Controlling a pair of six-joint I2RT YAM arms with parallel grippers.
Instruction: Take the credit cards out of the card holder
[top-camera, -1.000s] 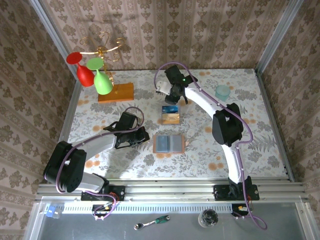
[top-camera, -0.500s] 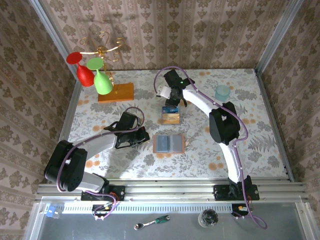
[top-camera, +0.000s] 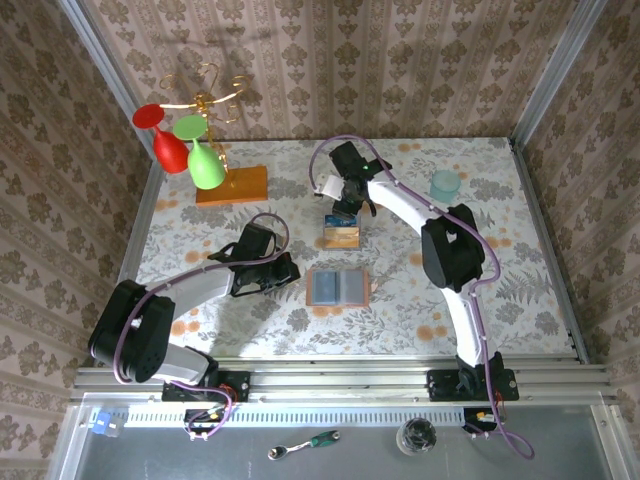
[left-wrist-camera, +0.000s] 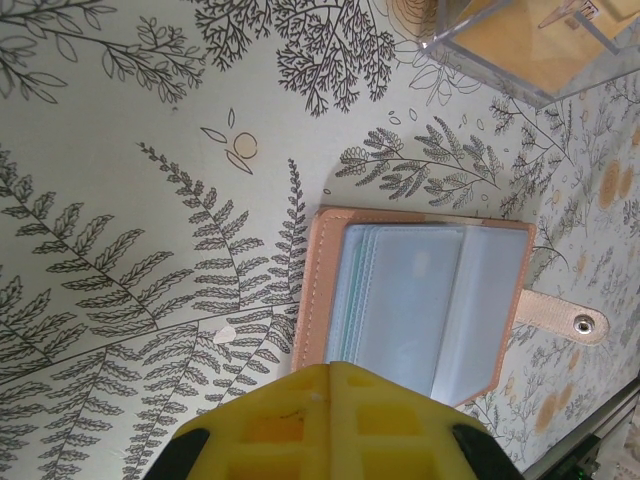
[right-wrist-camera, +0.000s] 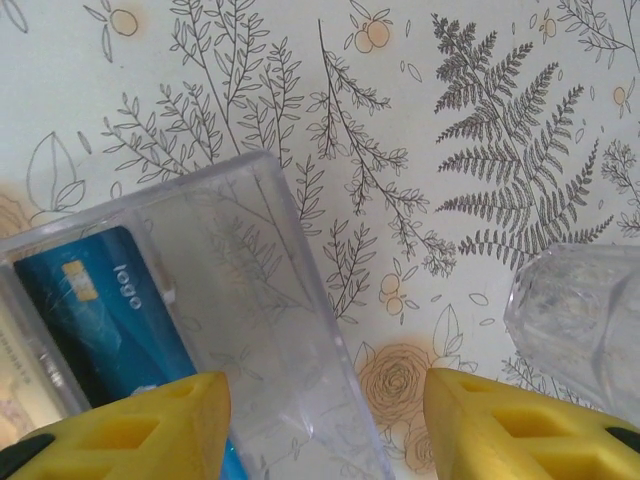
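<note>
The card holder (top-camera: 338, 286) lies open on the table's middle, grey-blue pockets up, brown rim (left-wrist-camera: 309, 290) around them, its snap tab (left-wrist-camera: 565, 320) to the side. Thin teal edges show at its left pocket. My left gripper (top-camera: 291, 268) is shut just left of it, its yellow fingers (left-wrist-camera: 335, 400) closed with nothing between them. A blue credit card (right-wrist-camera: 100, 310) and an orange-tan one (top-camera: 341, 238) lie in a clear plastic box (top-camera: 341, 230). My right gripper (right-wrist-camera: 325, 430) hangs open above that box's far wall, holding nothing.
An orange wooden slab (top-camera: 232, 185) sits at the back left, beside a gold stand with red and green glasses (top-camera: 185, 140). A teal cup (top-camera: 445, 183) stands back right. A clear glass object (right-wrist-camera: 580, 320) is near the right fingers.
My right gripper has come down a little above the clear box. The left arm and the card holder have not moved.
</note>
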